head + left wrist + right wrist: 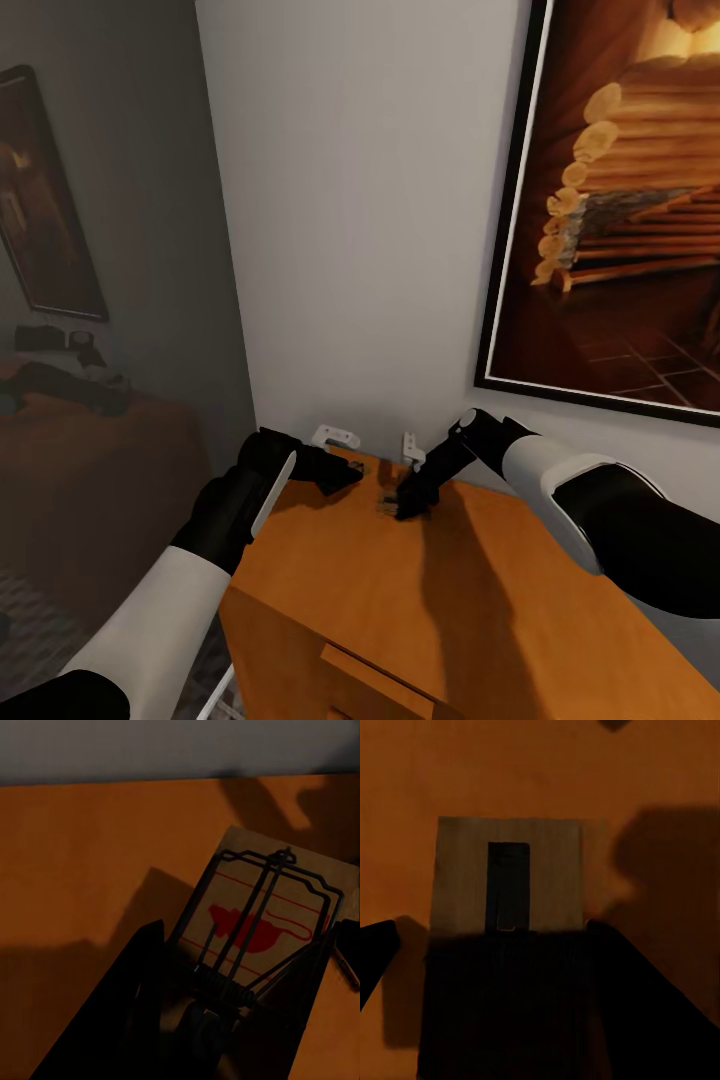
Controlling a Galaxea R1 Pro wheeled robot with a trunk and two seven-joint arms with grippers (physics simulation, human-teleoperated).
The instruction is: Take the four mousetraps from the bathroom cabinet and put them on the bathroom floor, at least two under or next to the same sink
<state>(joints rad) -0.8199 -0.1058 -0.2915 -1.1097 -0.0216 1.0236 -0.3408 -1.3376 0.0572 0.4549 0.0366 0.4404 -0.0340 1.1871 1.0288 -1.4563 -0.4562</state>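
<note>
Two dark fingers [615, 1005] of the right gripper [408, 508] straddle a mousetrap [508, 881] lying flat on the cabinet [500, 610] top near the far wall; they look open around it, not yet closed. Left of it, the left gripper [340, 478] reaches over a second trap [262, 930] with a red mouse print; I cannot tell whether its fingers are open or closed. To grasp well, each gripper probably should close squarely on the board's long edges, clear of the wire bar, then lift straight up.
</note>
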